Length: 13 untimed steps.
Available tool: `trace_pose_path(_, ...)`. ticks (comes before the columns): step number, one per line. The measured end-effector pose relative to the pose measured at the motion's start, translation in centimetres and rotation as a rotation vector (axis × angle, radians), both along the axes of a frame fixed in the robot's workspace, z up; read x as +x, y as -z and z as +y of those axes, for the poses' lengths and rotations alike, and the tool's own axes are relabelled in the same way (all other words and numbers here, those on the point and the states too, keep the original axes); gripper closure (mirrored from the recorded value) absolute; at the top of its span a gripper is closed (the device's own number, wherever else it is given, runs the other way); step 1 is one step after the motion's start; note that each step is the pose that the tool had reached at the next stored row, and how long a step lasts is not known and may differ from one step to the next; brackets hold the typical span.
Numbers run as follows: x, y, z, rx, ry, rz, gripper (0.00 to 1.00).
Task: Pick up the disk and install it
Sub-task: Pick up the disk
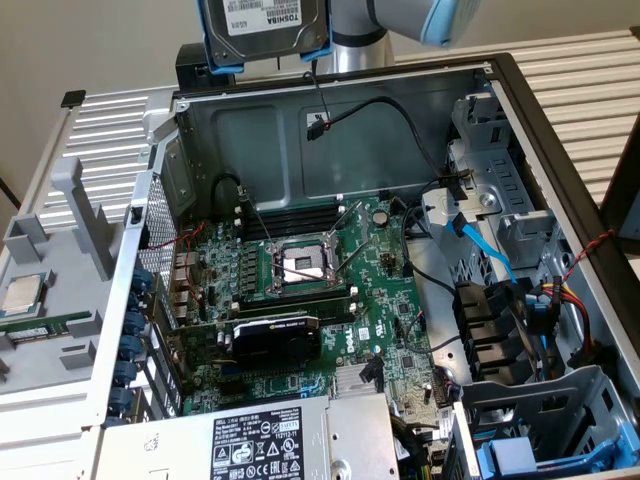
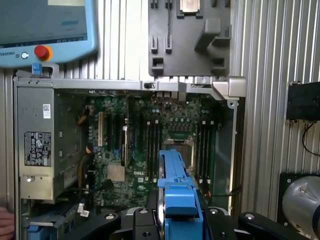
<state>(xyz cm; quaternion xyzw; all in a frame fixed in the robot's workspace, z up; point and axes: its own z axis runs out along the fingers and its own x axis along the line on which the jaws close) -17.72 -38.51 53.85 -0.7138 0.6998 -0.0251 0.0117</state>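
The gripper [image 2: 178, 219] is closed on the disk [image 1: 256, 28], gripping its blue carrier edge-on between the jaws. The disk hangs high over the open case [image 1: 300, 150], with the drive cage [image 1: 560, 400] well apart toward the exterior view's right.

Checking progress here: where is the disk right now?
In the exterior view the disk is at the top, left of centre, held in the gripper above the open computer case's far wall.

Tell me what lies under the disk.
Held aloft, the disk hangs above the open case: motherboard, CPU socket and memory slots show below. The disk itself covers the board strip directly beneath.
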Motion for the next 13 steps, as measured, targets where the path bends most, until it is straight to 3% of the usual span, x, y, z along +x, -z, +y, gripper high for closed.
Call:
trace_pose_path(2,0.1,-0.01,-0.25,-0.0025,0.000,0.0000,0.63)
trace_pose_path(7,0.3,-0.22,-0.82,-0.0154,0.000,0.0000,0.63)
trace_pose_path(13,1.1,-1.24,-2.17,-0.0165,0.000,0.0000,0.63)
